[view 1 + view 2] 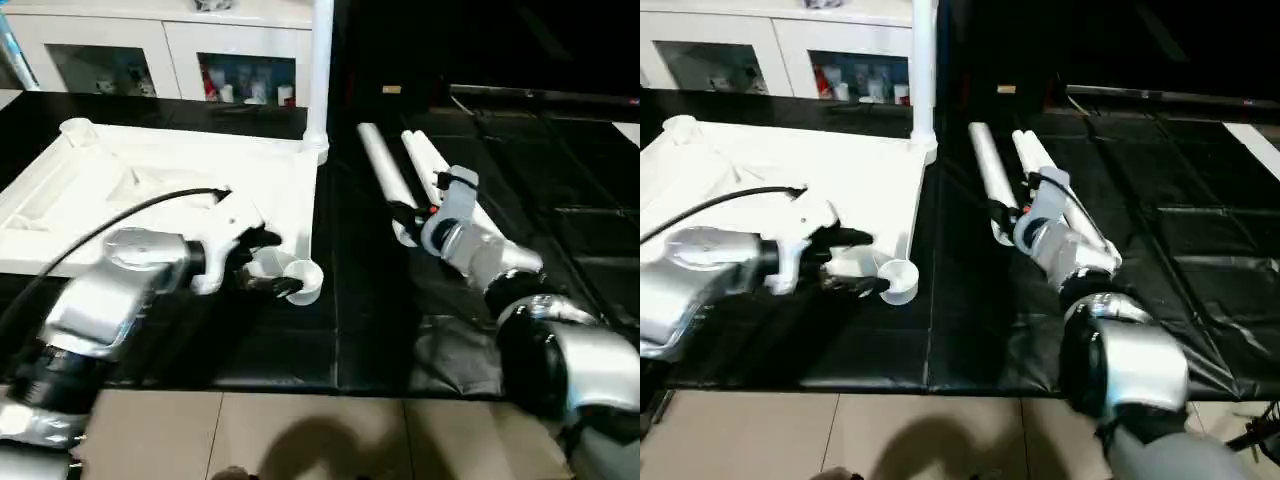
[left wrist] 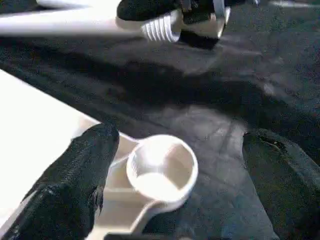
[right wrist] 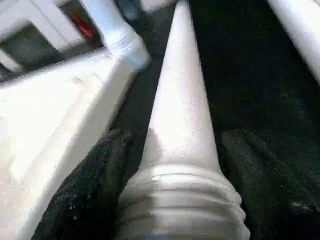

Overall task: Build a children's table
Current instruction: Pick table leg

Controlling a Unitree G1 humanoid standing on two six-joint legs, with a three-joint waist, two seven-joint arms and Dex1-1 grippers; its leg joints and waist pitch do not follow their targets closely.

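The white table top (image 1: 90, 215) lies underside up on the left. One white leg (image 1: 322, 60) stands upright in its far right corner socket. My left gripper (image 1: 285, 265) is open, its two black fingers (image 2: 82, 165) on either side of the near right corner socket (image 2: 162, 167), which is empty. Three more legs are to the right. My right gripper (image 3: 175, 137) is shut on the threaded thick end of the nearest leg (image 1: 378, 160). The other two legs lie free beside it.
A white glass-door cabinet (image 1: 170, 50) stands behind the table top. The black mat (image 1: 560, 180) covers the work area, with creases at the right. Pale floor tiles (image 1: 300, 430) run along the near edge. A black cable (image 1: 120, 215) arcs over my left forearm.
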